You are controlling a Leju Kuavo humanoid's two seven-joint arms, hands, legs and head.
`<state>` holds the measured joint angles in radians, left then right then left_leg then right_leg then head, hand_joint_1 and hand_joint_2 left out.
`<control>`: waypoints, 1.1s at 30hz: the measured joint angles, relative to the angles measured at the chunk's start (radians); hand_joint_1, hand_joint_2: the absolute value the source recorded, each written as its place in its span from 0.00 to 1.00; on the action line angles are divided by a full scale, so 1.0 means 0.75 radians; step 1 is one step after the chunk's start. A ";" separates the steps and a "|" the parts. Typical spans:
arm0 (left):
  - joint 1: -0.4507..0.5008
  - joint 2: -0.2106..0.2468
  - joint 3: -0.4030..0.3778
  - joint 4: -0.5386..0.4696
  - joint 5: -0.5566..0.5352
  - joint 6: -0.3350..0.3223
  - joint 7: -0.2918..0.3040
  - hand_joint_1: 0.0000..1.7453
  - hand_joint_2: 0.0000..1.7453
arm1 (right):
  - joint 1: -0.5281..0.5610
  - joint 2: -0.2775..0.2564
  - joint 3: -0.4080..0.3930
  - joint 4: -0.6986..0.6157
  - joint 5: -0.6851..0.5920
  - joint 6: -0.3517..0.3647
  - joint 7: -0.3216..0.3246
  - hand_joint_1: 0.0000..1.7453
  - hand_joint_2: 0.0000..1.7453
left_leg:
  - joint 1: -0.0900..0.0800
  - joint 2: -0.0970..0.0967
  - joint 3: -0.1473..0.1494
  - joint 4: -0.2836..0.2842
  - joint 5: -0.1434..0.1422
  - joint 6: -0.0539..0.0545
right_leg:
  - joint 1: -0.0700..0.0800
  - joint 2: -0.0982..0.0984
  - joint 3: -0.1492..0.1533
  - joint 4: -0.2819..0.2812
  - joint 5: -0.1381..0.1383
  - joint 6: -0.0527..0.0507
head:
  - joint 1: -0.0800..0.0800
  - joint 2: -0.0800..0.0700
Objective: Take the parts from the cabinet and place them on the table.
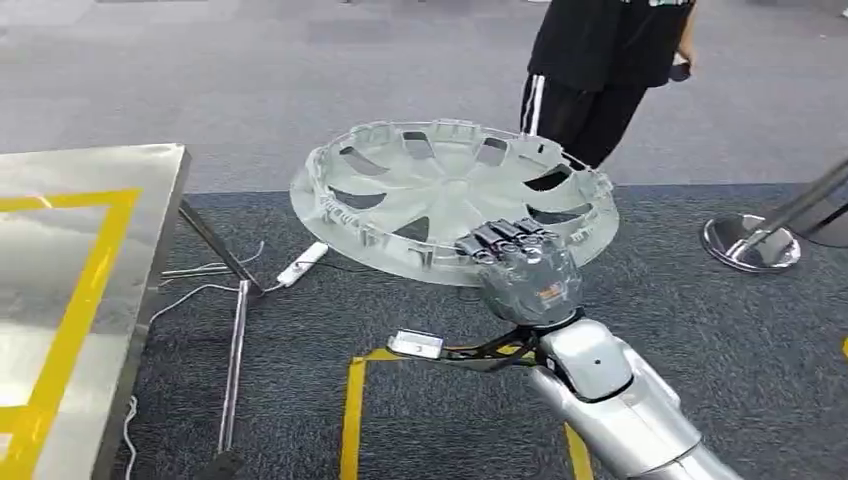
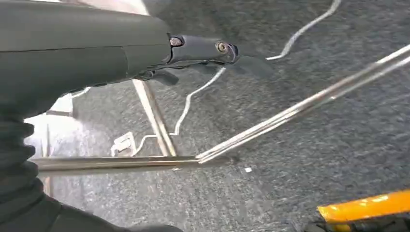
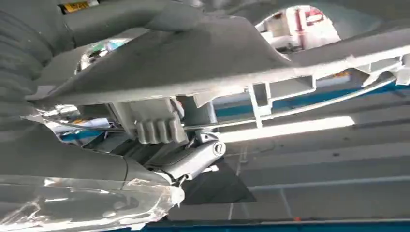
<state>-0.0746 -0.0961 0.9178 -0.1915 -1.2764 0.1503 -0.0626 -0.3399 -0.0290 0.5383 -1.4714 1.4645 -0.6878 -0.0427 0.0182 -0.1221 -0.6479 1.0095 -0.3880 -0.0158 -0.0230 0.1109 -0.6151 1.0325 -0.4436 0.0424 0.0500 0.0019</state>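
The right robot hand grasps a silver wheel cover by its near right rim, dark fingers hooked over the edge from below, and holds it in the air above the dark carpet. The cover lies roughly flat, tilted slightly, its ribbed inner side with clips facing up. In the right wrist view the thumb presses against the underside of the cover, close to a moulded clip.

The left robot hand hangs low over the carpet; a thumb-like part juts forward with nothing in it, but the other fingers are hidden, so whether it is released or clenched cannot be told.

The steel bench stands at the left, marked with yellow tape, well apart from the cover. Its slanted legs and white cables lie on the carpet beside it, with a white power strip near the cover's left edge. Yellow tape outlines a square on the floor below the arm. A person in dark clothes stands at the far side, beyond the cover, and a chrome post base sits at the far right.
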 joint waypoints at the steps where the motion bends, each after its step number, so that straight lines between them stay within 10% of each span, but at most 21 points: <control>1: 0.003 0.000 0.001 0.000 0.000 -0.001 0.000 0.00 1.00 | 0.002 0.000 0.000 0.001 0.000 0.000 -0.002 1.00 1.00 | 0.007 -0.014 -0.008 -0.007 0.008 -0.011 | 0.007 -0.012 -0.006 0.013 0.001 -0.002 | -0.001 0.000; 4: 0.019 0.011 0.010 0.000 0.000 -0.001 0.000 0.00 1.00 | 0.000 0.003 0.001 0.001 -0.001 0.000 -0.002 1.00 1.00 | 0.016 -0.034 -0.023 -0.010 0.008 -0.029 | 0.006 -0.069 0.000 0.002 0.008 -0.025 | 0.001 0.000; 6: 0.017 0.009 0.013 0.000 -0.001 -0.002 0.000 0.00 1.00 | -0.001 0.006 0.000 0.001 -0.003 0.000 0.000 1.00 1.00 | -0.004 0.102 -0.081 0.110 -0.063 -0.038 | 0.014 -0.106 0.007 -0.005 0.007 -0.042 | -0.013 0.000; 9: 0.014 0.010 0.014 0.000 -0.002 -0.002 0.000 0.00 1.00 | -0.001 0.006 0.000 0.002 -0.002 0.000 -0.001 1.00 1.00 | -0.001 0.146 -0.214 0.376 -0.159 -0.044 | 0.022 -0.173 0.008 -0.005 0.001 -0.050 | -0.012 0.000; 12: 0.017 0.013 0.015 0.000 -0.002 -0.003 0.000 0.00 1.00 | 0.002 0.006 0.000 0.003 -0.004 0.000 -0.001 1.00 1.00 | 0.000 0.159 -0.122 0.212 -0.049 -0.046 | 0.021 -0.226 0.011 -0.005 -0.003 -0.047 | -0.012 0.000; 14: 0.014 0.012 0.015 0.000 -0.002 -0.003 -0.002 0.00 1.00 | 0.001 0.006 0.000 0.002 -0.006 0.000 -0.001 1.00 1.00 | -0.006 0.269 -0.001 0.005 0.003 -0.052 | 0.029 -0.252 0.018 -0.004 -0.010 -0.034 | -0.013 0.000; 18: 0.017 0.001 0.015 0.001 -0.004 -0.005 -0.002 0.00 1.00 | 0.000 0.007 0.001 0.003 -0.010 0.000 -0.003 1.00 1.00 | -0.016 0.219 -0.008 -0.003 -0.004 -0.011 | 0.044 -0.297 0.029 -0.008 -0.017 -0.013 | -0.006 0.000; 19: 0.019 -0.001 0.016 0.001 -0.001 -0.004 -0.002 0.00 1.00 | 0.001 0.007 0.001 0.003 -0.010 0.000 -0.006 1.00 1.00 | -0.009 0.203 -0.003 -0.008 0.000 0.000 | 0.040 -0.297 0.032 -0.007 -0.024 -0.003 | -0.008 0.000; 22: 0.015 -0.009 0.016 0.001 -0.002 -0.002 -0.001 0.00 1.00 | 0.005 0.007 0.002 0.004 -0.010 0.000 -0.009 1.00 1.00 | 0.000 0.162 0.000 -0.008 0.000 0.025 | 0.032 -0.157 -0.077 0.217 -0.140 0.003 | 0.003 0.000; 25: 0.016 -0.008 0.017 0.001 -0.003 -0.003 -0.001 0.00 1.00 | 0.013 0.007 0.004 0.008 -0.010 0.000 -0.011 1.00 1.00 | 0.001 0.110 0.000 -0.008 0.000 0.026 | 0.030 -0.148 -0.194 0.429 -0.199 0.005 | 0.005 0.000; 28: 0.013 0.000 0.017 0.001 -0.006 -0.007 0.001 0.00 1.00 | 0.014 0.007 0.004 0.009 -0.010 0.000 -0.011 1.00 1.00 | 0.017 0.048 0.000 0.008 -0.006 0.012 | 0.015 -0.122 -0.076 0.173 -0.044 0.014 | 0.004 0.000; 29: 0.014 0.004 0.017 0.001 -0.006 -0.006 0.001 0.00 1.00 | 0.013 0.007 0.004 0.009 -0.010 0.000 -0.011 1.00 1.00 | 0.025 0.033 -0.005 0.022 -0.013 -0.001 | -0.003 -0.058 -0.026 0.067 -0.013 0.027 | 0.006 0.000; 30: 0.012 0.013 0.017 0.001 -0.006 -0.005 0.001 0.00 1.00 | 0.013 0.007 0.004 0.011 -0.010 0.000 -0.011 1.00 1.00 | 0.021 0.023 -0.021 0.035 -0.016 -0.017 | -0.007 0.002 0.001 0.047 -0.038 0.036 | 0.008 0.000; 33: 0.010 0.015 0.017 0.001 -0.006 -0.006 0.001 0.00 1.00 | 0.013 0.007 0.005 0.011 -0.011 -0.001 -0.011 1.00 1.00 | 0.023 0.015 -0.026 0.043 -0.011 -0.020 | -0.007 -0.008 -0.005 0.045 -0.033 0.028 | 0.005 0.000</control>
<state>-0.0672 -0.0851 0.9308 -0.1911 -1.2806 0.1461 -0.0622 -0.3300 -0.0240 0.5417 -1.4630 1.4565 -0.6885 -0.0507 0.0358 -0.1107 -0.6676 1.0418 -0.3965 -0.0307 -0.0286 0.1050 -0.6187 1.0663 -0.4685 0.0632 0.0534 0.0023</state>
